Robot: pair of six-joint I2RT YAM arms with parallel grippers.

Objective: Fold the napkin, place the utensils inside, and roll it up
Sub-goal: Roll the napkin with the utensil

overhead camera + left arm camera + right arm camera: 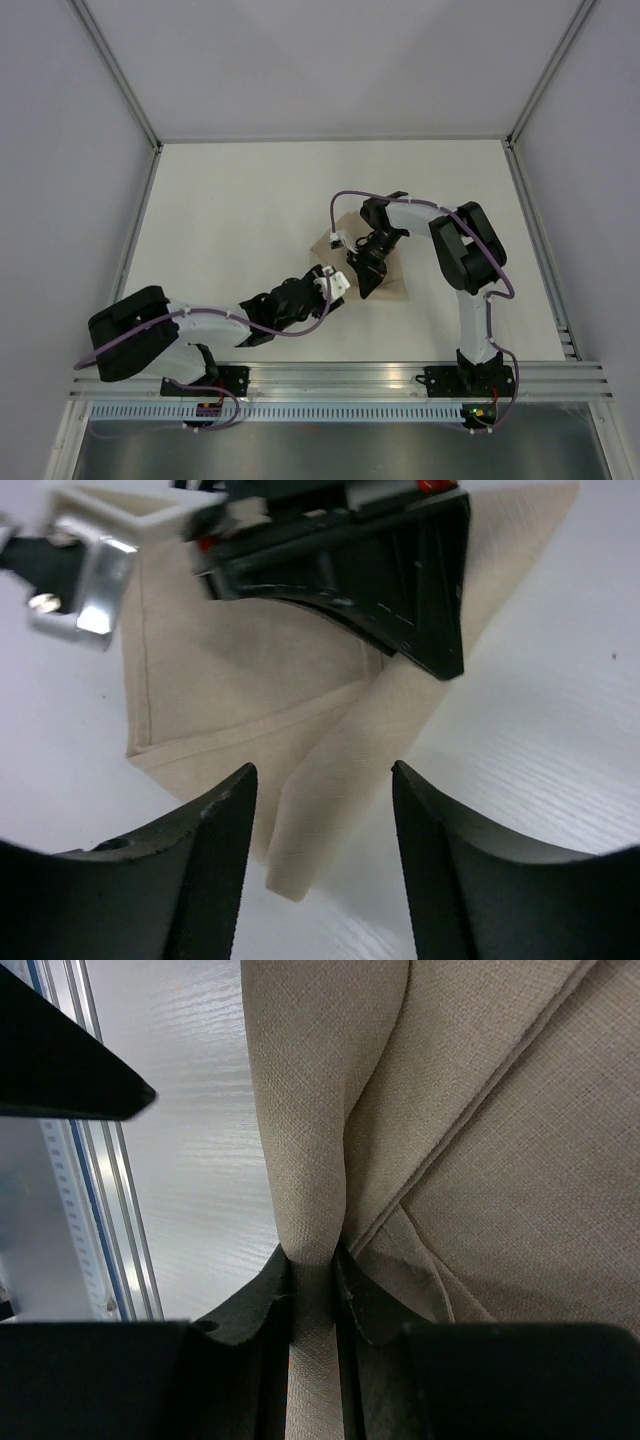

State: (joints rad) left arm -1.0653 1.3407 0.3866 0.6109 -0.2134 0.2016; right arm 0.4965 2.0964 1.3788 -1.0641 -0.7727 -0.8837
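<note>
The right gripper [315,1265] pinches a fold of the beige napkin [500,1180] between its jaws; the left gripper [322,772] is open over a napkin corner.

Between the jaws of the right gripper [312,1270] we see the napkin [480,1160]: soft matt cloth with a fine, even weave and a stitched hem line. The fingers [245,1315] on either side of it look like dull black plastic. The left gripper [322,780] has fingers [205,840] of the same black plastic, finely pitted, with a faint sheen. Beneath those jaws the table [540,730] is white and smooth, slightly glossy, with faint straight grain lines. Beyond them a bracket [85,580] is bright, shiny bare metal. Left of the right jaws the rail [110,1230] is silvery ribbed metal with a satin finish.
</note>
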